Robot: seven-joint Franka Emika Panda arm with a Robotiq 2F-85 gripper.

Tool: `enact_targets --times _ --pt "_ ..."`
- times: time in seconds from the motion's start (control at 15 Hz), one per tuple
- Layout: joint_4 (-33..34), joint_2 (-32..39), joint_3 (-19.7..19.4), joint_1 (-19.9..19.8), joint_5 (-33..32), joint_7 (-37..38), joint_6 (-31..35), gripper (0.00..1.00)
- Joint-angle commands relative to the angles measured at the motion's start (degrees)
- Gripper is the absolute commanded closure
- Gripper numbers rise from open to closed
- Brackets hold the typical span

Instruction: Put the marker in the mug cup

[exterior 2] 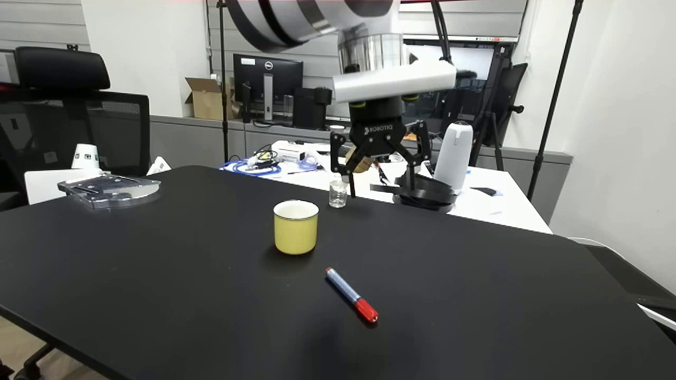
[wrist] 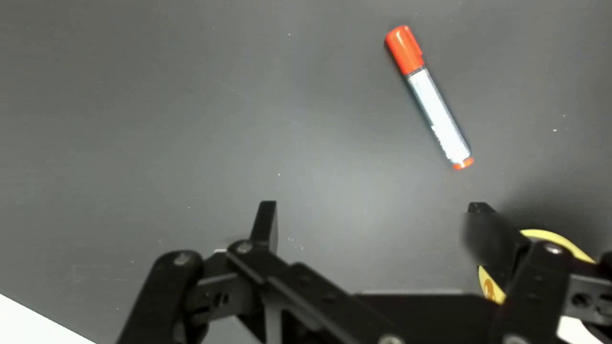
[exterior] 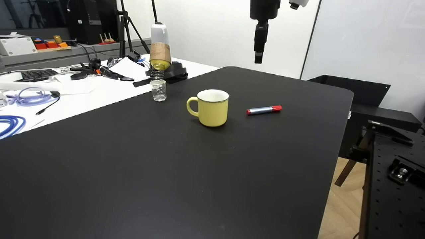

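Observation:
The marker has a pale body, a red cap and a red end. It lies flat on the black table in both exterior views point(exterior: 264, 110) point(exterior 2: 344, 286) and in the upper right of the wrist view point(wrist: 439, 114). The pale-yellow mug stands upright beside it in both exterior views point(exterior: 213, 112) point(exterior 2: 296, 233); its inside bottom is hidden. In the wrist view, parts of the mug point(wrist: 547, 235) show behind the right finger. My gripper is open and empty, raised above the table, apart from marker and mug, in both exterior views point(exterior: 258, 59) point(exterior 2: 382, 190) and the wrist view point(wrist: 373, 204).
A small clear container point(exterior: 159, 91) stands near the table edge beyond the mug. A clear plastic piece point(exterior 2: 108, 191) lies at the far left of the table in an exterior view. A white side desk with blue cables point(exterior: 13, 124) adjoins the black table point(exterior: 149, 172).

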Motion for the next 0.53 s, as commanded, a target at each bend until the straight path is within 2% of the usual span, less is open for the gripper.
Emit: enact_targets --times 0.0,0.07,0.27,0.47 --pt "1.69 5.1 4.11 -2.75 7.67 -5.95 4.74 0.0" --pt "1.89 6.38 6.11 -3.93 11.49 -9.79 5.43 0.0" --pt "3.17 9.61 9.9 -6.25 17.09 -16.23 4.45 0.0" --pt "3.36 11.18 10.57 -6.99 16.1 -20.06 1.48 0.0"
